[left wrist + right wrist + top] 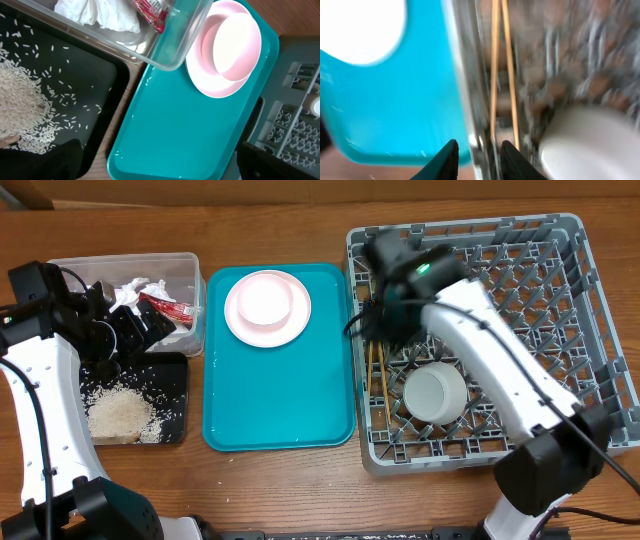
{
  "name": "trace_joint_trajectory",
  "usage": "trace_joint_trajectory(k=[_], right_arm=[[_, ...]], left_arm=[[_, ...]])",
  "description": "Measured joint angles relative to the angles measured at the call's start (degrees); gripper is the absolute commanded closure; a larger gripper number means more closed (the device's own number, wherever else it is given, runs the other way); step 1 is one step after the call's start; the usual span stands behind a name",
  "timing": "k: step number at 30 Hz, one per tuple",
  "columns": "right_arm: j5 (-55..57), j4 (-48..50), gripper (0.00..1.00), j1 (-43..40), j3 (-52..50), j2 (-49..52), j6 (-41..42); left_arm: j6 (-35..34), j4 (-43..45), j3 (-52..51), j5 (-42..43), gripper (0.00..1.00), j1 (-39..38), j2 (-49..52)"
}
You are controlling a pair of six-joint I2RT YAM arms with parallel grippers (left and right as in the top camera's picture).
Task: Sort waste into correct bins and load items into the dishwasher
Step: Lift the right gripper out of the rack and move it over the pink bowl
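Two wooden chopsticks (378, 375) (495, 75) lie inside the grey dish rack (580, 240) along its left wall, beside a pale round bowl (435, 392) (590, 140). My right gripper (376, 332) (479, 160) hovers over them, jaws apart, holding nothing. A pink bowl (265, 298) (235, 45) sits on the pink plate (240, 325) (210, 85). Napkins (135, 290) (100, 15) and a red packet (165, 307) (152, 10) lie in the clear tub (190, 265). Rice (120, 415) (20, 95) covers the black tray (175, 380). My left gripper (150, 328) (160, 165) stands wide open and empty.
The plate rests at the far end of a large teal tray (280, 400) (190, 130) between the bins and the rack. A few rice grains lie along that tray's near rim. Wooden table shows all round.
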Motion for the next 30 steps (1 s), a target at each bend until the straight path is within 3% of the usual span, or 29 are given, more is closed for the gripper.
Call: trace_joint_trajectory(k=[4,10,15,20,30], right_arm=[[-1.16,9.7,0.69,-0.07,5.18,-0.07,-5.77],[-3.41,29.18,0.66,5.33,4.28,0.07,-14.32],[-4.07,38.29,0.66,10.34,2.8,2.01,-18.97],[-4.63,42.45,0.64,14.73,2.1,8.87,-23.96],[-4.55,48.74,0.52,17.92,0.66,24.74,-31.8]], left_arm=[[0.0,-0.02,0.02,0.04,0.0,0.0,0.0],[0.0,-0.02,0.0,0.02,0.0,0.0,0.0],[0.0,0.0,0.0,0.0,0.0,0.0,0.0],[0.0,-0.02,0.0,0.02,0.0,0.0,0.0],[0.0,0.0,0.0,0.02,0.0,0.0,0.0]])
